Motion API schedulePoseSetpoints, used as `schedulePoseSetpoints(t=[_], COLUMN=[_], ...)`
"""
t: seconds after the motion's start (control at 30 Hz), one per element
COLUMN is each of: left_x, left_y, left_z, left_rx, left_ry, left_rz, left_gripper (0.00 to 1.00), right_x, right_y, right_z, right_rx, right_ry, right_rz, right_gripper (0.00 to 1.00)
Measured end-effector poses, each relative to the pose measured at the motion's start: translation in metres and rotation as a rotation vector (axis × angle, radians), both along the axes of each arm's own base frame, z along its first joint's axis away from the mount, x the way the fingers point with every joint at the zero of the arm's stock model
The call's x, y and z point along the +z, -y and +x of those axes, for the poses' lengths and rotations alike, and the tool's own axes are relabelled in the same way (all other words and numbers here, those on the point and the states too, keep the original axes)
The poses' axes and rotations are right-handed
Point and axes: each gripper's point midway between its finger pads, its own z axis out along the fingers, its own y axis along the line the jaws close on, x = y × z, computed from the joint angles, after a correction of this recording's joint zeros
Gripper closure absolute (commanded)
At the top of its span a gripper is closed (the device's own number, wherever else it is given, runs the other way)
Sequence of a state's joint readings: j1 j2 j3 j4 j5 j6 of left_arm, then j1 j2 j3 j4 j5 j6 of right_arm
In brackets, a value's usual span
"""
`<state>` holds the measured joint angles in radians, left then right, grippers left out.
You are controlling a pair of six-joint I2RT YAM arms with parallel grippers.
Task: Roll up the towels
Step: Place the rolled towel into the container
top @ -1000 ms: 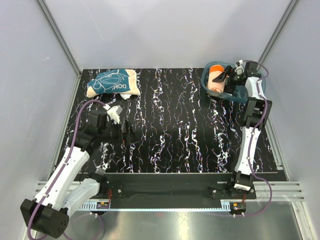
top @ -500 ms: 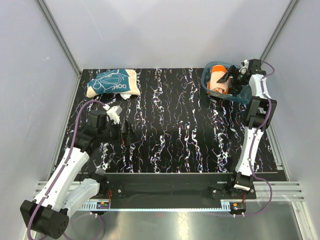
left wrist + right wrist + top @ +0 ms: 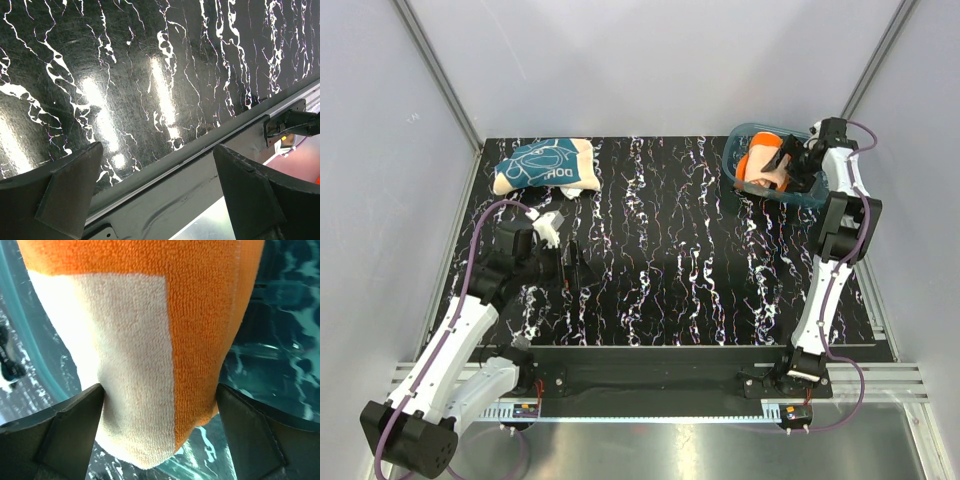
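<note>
The orange towel [image 3: 760, 164], rolled with its cream back showing, lies in the translucent blue tray [image 3: 733, 146] at the back right. My right gripper [image 3: 776, 163] reaches into the tray, with one finger at each side of the roll. In the right wrist view the roll [image 3: 150, 335] fills the gap between the fingers of the gripper [image 3: 160, 396]. The dark teal towel [image 3: 542, 166] lies loosely folded at the back left of the table. My left gripper [image 3: 570, 265] is open and empty, well above the table's left middle part; it also shows in the left wrist view [image 3: 157, 160].
The black marbled table [image 3: 670, 250] ends in a metal rail [image 3: 200, 165] at the near edge. Grey walls [image 3: 380, 200] close in both sides and the back. The tray's wall [image 3: 20, 340] is close around the right gripper.
My right wrist has swung rightward and the gripper has stayed open around the orange roll, which has tilted a little in the tray. The left arm and the teal towel have not moved.
</note>
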<state>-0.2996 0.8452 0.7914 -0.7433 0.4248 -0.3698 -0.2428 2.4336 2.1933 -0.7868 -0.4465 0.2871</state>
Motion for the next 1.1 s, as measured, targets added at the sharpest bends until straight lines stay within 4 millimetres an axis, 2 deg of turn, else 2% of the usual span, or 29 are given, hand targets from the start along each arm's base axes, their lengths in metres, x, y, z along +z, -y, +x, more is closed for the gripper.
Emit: schedulePoseSetpoints(t=[0.07,0.13,0.2,0.3,0.4,0.57,0.67,0.77,0.87,0.97,1.1], left_x=[0.0,0.0,0.0,0.0,0.0,0.0,-0.001,-0.002,-0.003,-0.003,-0.003], left_y=[0.0,0.0,0.0,0.0,0.0,0.0,0.0,-0.001,-0.002,-0.002,-0.002], left_z=[0.0,0.0,0.0,0.0,0.0,0.0,0.001,0.002,0.003,0.003,0.003], left_rx=[0.0,0.0,0.0,0.0,0.0,0.0,0.003,0.009,0.011,0.011,0.011], left_ry=[0.0,0.0,0.0,0.0,0.0,-0.001,-0.002,-0.01,-0.014,-0.015,-0.015], left_rz=[0.0,0.0,0.0,0.0,0.0,0.0,0.0,0.003,0.005,0.004,0.004], left_gripper=[0.01,0.01,0.01,0.01,0.01,0.01,0.01,0.01,0.01,0.01,0.01], right_x=[0.002,0.002,0.004,0.006,0.0,-0.027,-0.023,-0.021,-0.023,-0.025,-0.028], right_y=[0.004,0.008,0.009,0.006,-0.002,-0.022,-0.036,-0.055,-0.075,-0.078,-0.056], right_z=[-0.003,-0.003,0.0,0.008,0.021,0.035,0.038,0.04,0.038,0.037,0.027], right_rx=[-0.014,-0.025,-0.029,-0.026,-0.006,0.043,0.084,0.146,0.2,0.201,0.128], right_ry=[-0.001,0.0,0.013,0.038,0.072,0.081,0.105,0.124,0.125,0.112,0.03], right_rz=[-0.023,-0.038,-0.035,-0.003,0.058,0.206,0.247,0.272,0.256,0.188,0.03], right_gripper=[0.0,0.22,0.3,0.3,0.31,0.21,0.14,0.0,0.0,0.0,0.0])
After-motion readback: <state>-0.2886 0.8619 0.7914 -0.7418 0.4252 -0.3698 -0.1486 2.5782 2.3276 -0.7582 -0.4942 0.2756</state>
